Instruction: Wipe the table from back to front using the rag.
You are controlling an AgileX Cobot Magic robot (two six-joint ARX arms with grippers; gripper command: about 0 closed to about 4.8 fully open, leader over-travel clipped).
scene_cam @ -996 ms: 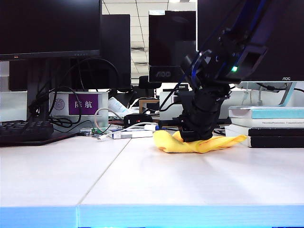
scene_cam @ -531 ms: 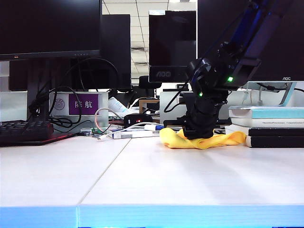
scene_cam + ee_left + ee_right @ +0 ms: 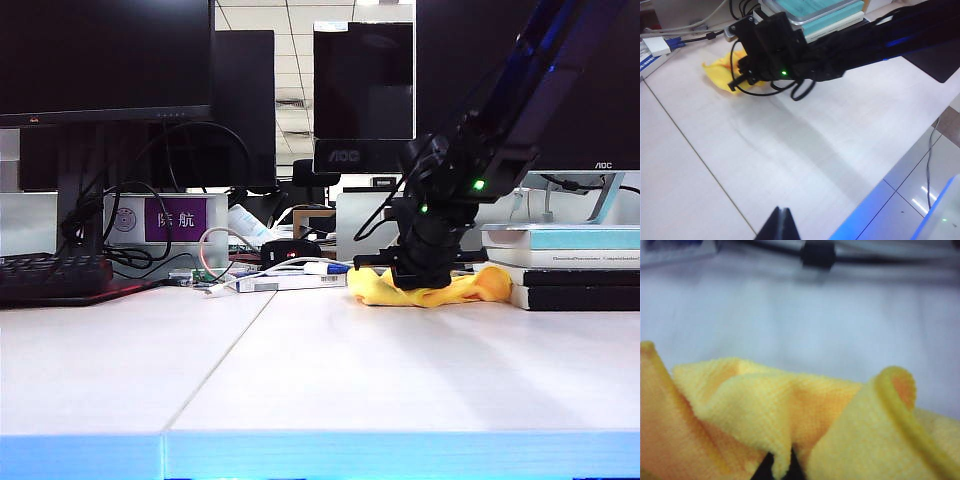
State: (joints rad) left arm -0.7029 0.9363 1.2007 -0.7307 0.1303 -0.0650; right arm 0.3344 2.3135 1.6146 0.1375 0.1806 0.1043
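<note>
The right claw (image 3: 428, 283) sits at the right of centre in the exterior view, at the far end of the counter (image 3: 330, 380), with its fingers pressed together on a bunched fold of the rag (image 3: 470, 289). The rag lies crumpled on the counter under and beside the claw, just in front of the stacked books (image 3: 570, 265) at the right edge. Holding it so far back comes from the wiping stroke: the rag has been moving toward the rear, away from the blue front edge.

The right wrist view fills with yellow terry folds of the rag (image 3: 790, 425) and shows the cloth gathered into the dark claw tips (image 3: 780, 471) at the bottom edge, a pinch the exterior view hides behind the arm.

The left wrist view looks across from the side: the rag (image 3: 720, 75) at upper left and the seam line running diagonally. The left claw (image 3: 780, 223) appears only as a dark tip at the bottom edge, pressed together, well apart from the rag and holding nothing.
</note>
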